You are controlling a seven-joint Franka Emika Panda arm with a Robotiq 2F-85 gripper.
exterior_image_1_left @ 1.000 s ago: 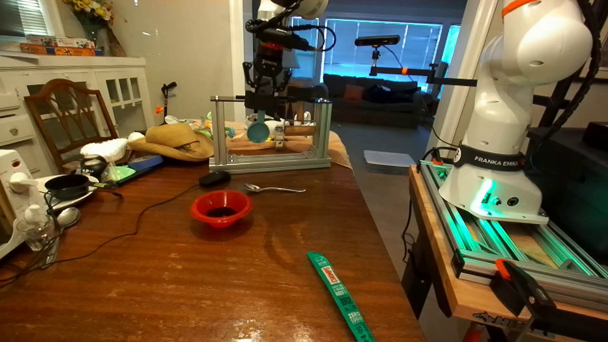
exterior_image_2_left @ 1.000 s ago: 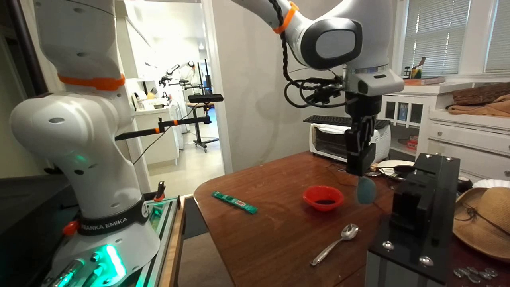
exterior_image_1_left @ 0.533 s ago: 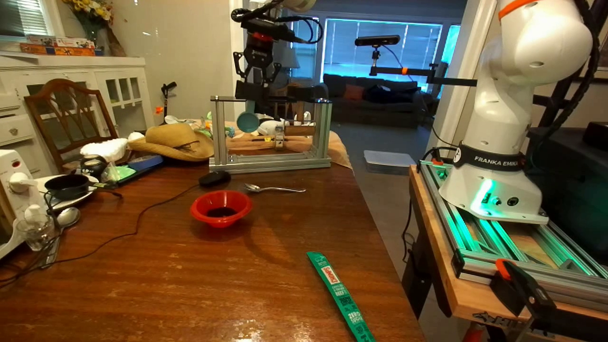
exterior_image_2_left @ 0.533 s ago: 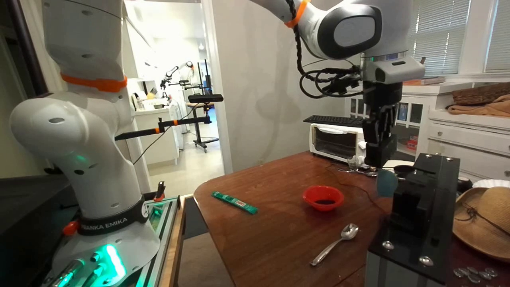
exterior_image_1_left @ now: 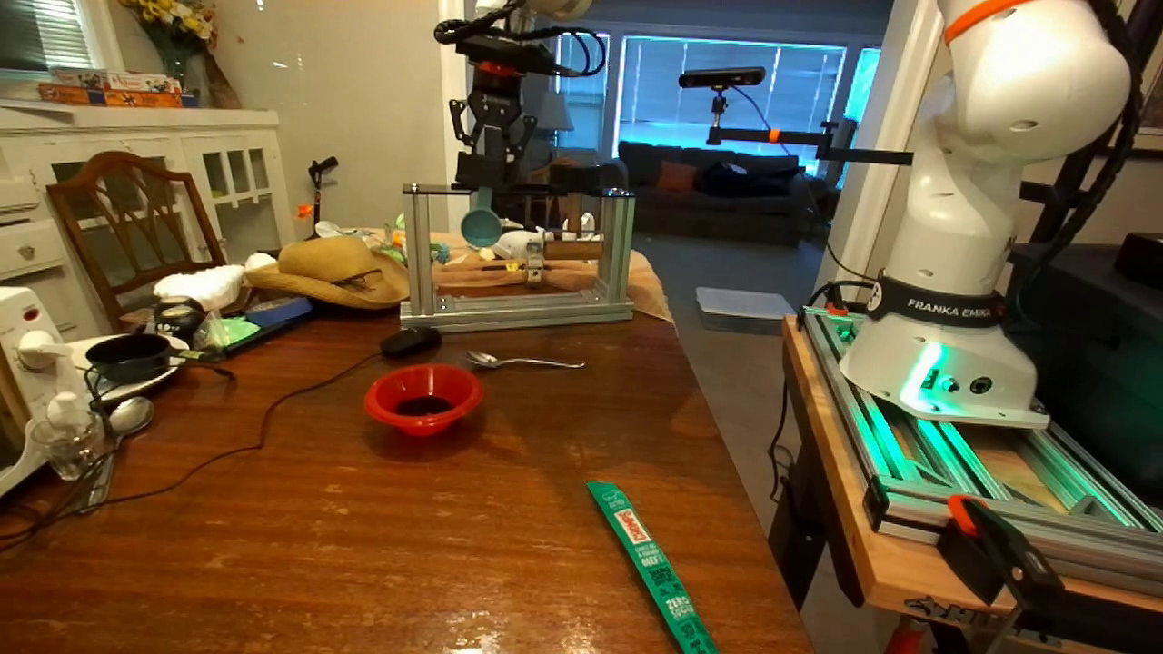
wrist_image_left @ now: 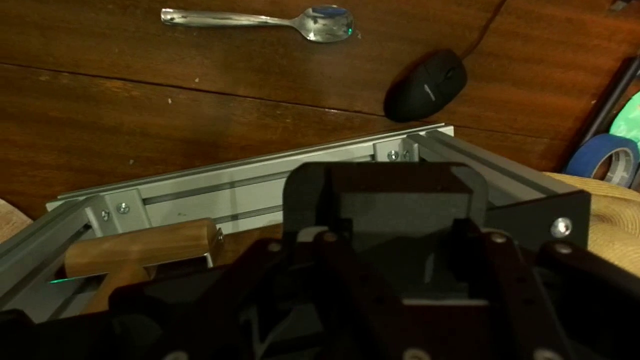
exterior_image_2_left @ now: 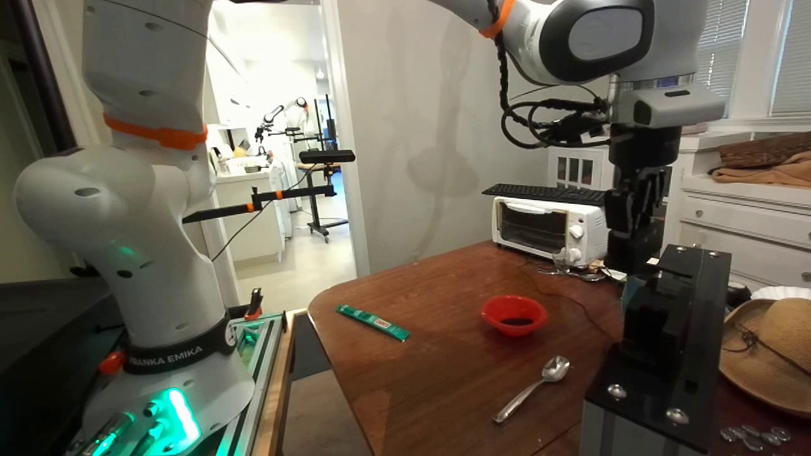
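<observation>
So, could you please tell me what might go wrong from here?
The scoop hanging from the gripper looks close to the frame, so the two might knock together. In an exterior view the frame hides much of the scoop, so a contact could go unseen. The scoop appears held only by its handle, so a bump might twist it loose.

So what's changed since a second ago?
The gripper has shifted toward the metal frame, taking along the round teal tool it holds; in an exterior view the frame now partly hides the tool. Nothing was newly gripped or let go. The red bowl, spoon and green packet stayed put.
</observation>
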